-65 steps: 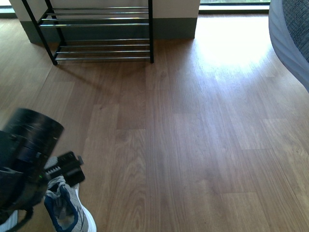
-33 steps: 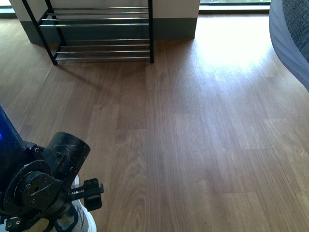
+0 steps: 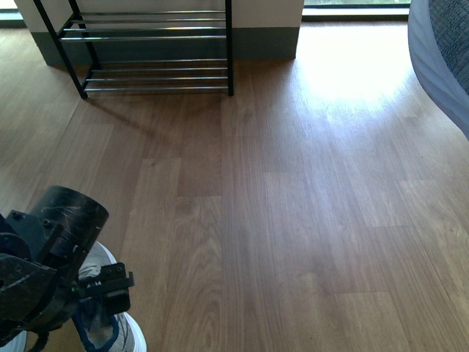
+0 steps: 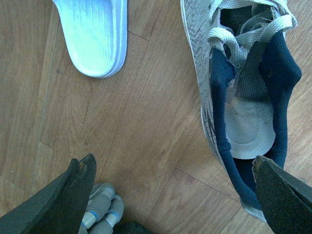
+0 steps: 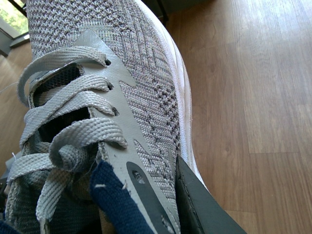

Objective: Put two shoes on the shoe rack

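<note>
While it lies on the floor (image 3: 293, 220) at the near left, the first shoe (image 4: 243, 97) sits upright with its navy-lined opening facing the left wrist camera and its laces loose. The left tool (image 4: 173, 163) hangs directly above it, spread wide and holding nothing. One finger (image 4: 280, 195) is over the heel end of the shoe and the other is over bare floor beside it. Contact between finger and heel cannot be determined.

The second shoe (image 5: 126, 97) fills the right wrist view, close to the camera. The right tool (image 5: 151, 204) is clamped on it at the collar. One dark finger (image 5: 204, 209) lies flat against the knit side just above the white sole, and the opposite finger is hidden.

The right arm does not appear in the front view.

A white slipper (image 4: 97, 34) lies on the floor near the first shoe, apart from it.

The rack (image 3: 146, 51) stands at the far left against the wall, well apart from the first shoe, with a black frame and tiers of chrome rods.

A grey padded object (image 3: 443, 59) enters at the far right edge.
</note>
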`<action>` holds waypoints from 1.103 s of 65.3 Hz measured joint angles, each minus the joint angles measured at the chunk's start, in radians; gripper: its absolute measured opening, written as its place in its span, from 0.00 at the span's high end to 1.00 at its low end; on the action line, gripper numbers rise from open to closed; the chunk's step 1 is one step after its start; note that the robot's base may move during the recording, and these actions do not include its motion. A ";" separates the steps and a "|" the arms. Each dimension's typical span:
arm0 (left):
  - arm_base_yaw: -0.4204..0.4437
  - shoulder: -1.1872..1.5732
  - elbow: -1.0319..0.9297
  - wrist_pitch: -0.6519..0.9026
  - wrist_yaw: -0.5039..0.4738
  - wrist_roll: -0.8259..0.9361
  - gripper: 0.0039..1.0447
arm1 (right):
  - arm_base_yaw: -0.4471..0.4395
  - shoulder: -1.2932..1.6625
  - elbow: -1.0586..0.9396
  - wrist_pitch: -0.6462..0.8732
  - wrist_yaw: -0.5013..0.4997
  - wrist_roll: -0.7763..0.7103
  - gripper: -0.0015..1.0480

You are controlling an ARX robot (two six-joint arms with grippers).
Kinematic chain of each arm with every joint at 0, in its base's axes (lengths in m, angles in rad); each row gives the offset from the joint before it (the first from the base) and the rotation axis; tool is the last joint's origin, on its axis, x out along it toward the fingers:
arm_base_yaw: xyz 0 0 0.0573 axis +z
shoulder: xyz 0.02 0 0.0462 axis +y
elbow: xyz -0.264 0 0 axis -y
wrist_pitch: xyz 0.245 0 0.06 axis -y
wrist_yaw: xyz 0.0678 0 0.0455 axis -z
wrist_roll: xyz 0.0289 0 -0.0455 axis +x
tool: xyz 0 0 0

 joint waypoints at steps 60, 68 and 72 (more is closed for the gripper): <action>-0.010 0.237 0.125 -0.004 0.018 -0.117 0.09 | 0.000 0.000 0.000 0.000 0.000 0.000 0.98; -0.010 0.238 0.122 0.010 0.022 -0.108 0.09 | 0.000 0.000 0.000 0.000 0.000 0.000 0.98; -0.010 0.238 0.120 0.019 0.024 -0.101 0.09 | 0.000 0.000 0.000 0.000 0.000 0.000 0.98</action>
